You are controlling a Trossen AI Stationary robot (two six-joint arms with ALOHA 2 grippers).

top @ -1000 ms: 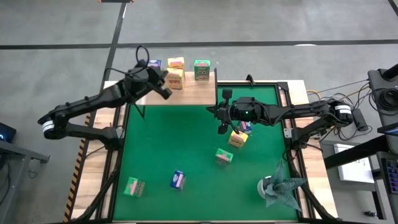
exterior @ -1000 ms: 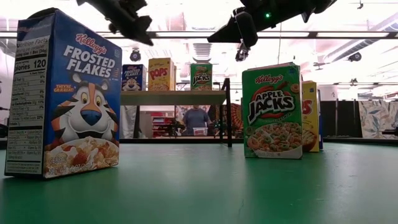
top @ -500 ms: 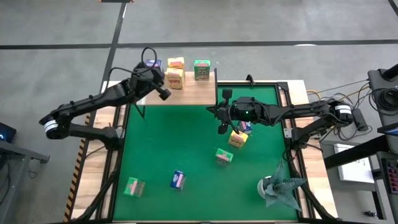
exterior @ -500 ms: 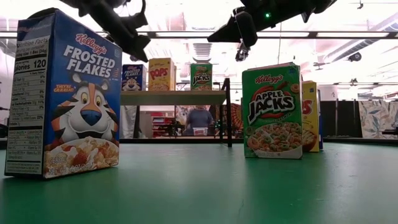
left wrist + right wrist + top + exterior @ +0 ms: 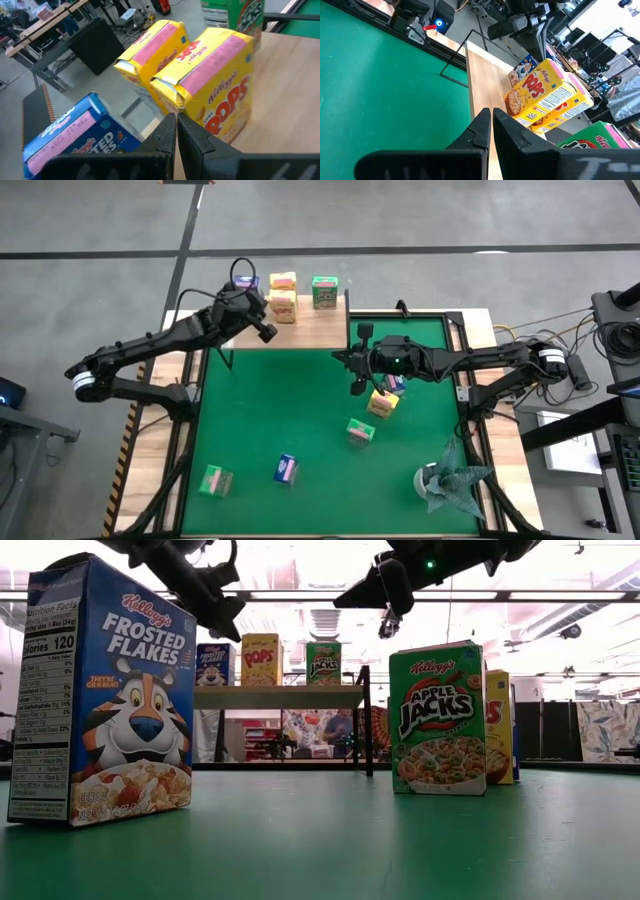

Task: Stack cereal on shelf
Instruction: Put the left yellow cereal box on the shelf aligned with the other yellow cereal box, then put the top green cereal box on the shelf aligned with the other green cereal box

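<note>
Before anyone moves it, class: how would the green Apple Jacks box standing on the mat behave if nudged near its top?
The Apple Jacks box stands tall on a narrow base, so it would probably tip rather than slide. It looks like thin printed card, likely light and fairly stiff.

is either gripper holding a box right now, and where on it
Neither. The left gripper is shut on nothing above the shelf; the right gripper is shut and empty over the green mat.

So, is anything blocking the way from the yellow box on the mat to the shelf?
A small blue box on the green mat lies just behind the yellow box, on the shelf side, partly in the way. The right pincer, shut, hangs above that path; the left pincer, shut, hovers over the shelf's left part.
</note>
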